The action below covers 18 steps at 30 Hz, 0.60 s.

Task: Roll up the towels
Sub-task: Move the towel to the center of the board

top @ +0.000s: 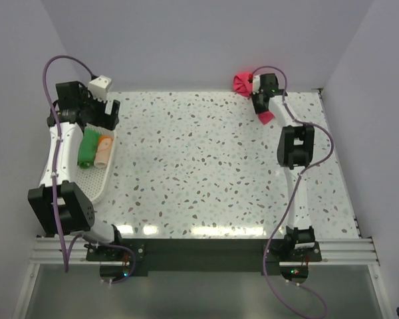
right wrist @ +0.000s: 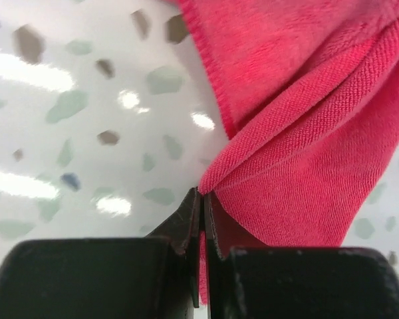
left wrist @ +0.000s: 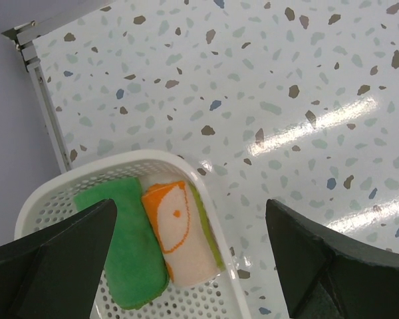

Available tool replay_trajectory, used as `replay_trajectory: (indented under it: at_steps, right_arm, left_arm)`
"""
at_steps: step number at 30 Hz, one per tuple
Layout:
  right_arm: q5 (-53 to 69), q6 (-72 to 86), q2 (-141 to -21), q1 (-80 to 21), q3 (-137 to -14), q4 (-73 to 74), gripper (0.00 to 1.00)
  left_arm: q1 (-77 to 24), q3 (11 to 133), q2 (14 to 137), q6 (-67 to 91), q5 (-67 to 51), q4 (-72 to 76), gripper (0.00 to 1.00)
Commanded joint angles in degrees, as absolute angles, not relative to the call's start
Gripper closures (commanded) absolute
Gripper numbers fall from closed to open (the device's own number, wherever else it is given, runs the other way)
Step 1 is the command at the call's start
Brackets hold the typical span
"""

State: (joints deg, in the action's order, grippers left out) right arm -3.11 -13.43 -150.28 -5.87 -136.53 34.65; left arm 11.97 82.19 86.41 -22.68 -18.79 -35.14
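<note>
1. Jaws of right gripper [right wrist: 201,199]: pressed together, pinching a fold of the soft pink-red cloth towel [right wrist: 306,133], bunched at the far right of the speckled white table [top: 199,166].
2. Left gripper [left wrist: 189,239]: jaws spread wide, holding nothing, above the white plastic mesh basket [left wrist: 120,163].
3. Bright green rolled towel [left wrist: 126,259] and pale peach-orange rolled towel [left wrist: 179,239]: side by side, touching, in that basket.

Speckled white table [top: 206,166] between plain pale walls [top: 206,40].

Passage over table [top: 206,166] centre; basket [top: 93,185] along left edge; pink towel [top: 242,83] far-right.
</note>
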Motion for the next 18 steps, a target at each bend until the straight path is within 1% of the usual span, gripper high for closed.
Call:
replay_trajectory:
  at_steps: [1, 2, 4, 5, 8, 9, 11, 12, 14, 15, 17, 18]
  right_arm:
    - [15.2, -11.9, -143.3, -7.2, -129.1, 42.8, 1.00]
    - [16.9, -12.0, -137.7, -7.9, -122.3, 42.0, 1.00]
    - [21.6, -15.2, -132.1, -10.5, -115.8, 41.0, 1.00]
    - [24.1, -15.8, -126.2, -11.5, -109.9, 40.9, 1.00]
    - [30.7, -25.1, -118.7, -15.6, -101.8, 47.4, 1.00]
    - [32.8, -27.5, -114.0, -16.9, -99.9, 52.0, 1.00]
    - [35.1, -32.5, -109.8, -17.1, -94.3, 56.1, 1.00]
    - [34.5, -34.8, -105.8, -16.6, -92.6, 60.5, 1.00]
    - [32.9, -38.7, -101.7, -15.3, -87.0, 63.6, 1.00]
    - [31.1, -40.2, -98.2, -12.3, -85.0, 64.1, 1.00]
    - [29.9, -41.2, -95.4, -7.9, -81.4, 64.3, 1.00]
    - [30.2, -42.8, -94.6, -3.3, -81.3, 66.1, 1.00]
  left_arm:
    - [11.7, 84.0, 86.0, -21.0, -24.0, -35.7, 0.00]
    - [11.6, 83.3, 85.8, -21.0, -25.0, -35.6, 0.00]
    - [11.2, 82.3, 85.3, -21.0, -27.0, -34.9, 0.00]
    - [10.7, 81.2, 85.0, -20.9, -27.2, -34.5, 0.00]
    - [9.0, 78.4, 83.9, -20.7, -28.3, -32.6, 0.04]
    - [8.4, 77.6, 83.5, -20.8, -28.5, -31.6, 0.06]
    - [6.2, 75.9, 83.1, -21.5, -28.4, -31.4, 0.10]
    - [5.2, 75.3, 83.0, -22.4, -28.1, -31.6, 0.14]
    - [1.9, 73.3, 82.8, -23.6, -27.2, -31.6, 0.17]
    - [0.6, 72.5, 82.7, -24.6, -26.9, -30.8, 0.21]
    - [-3.2, 70.4, 83.1, -24.9, -26.1, -29.6, 0.25]
    - [-5.3, 69.6, 83.5, -24.8, -26.5, -28.4, 0.29]
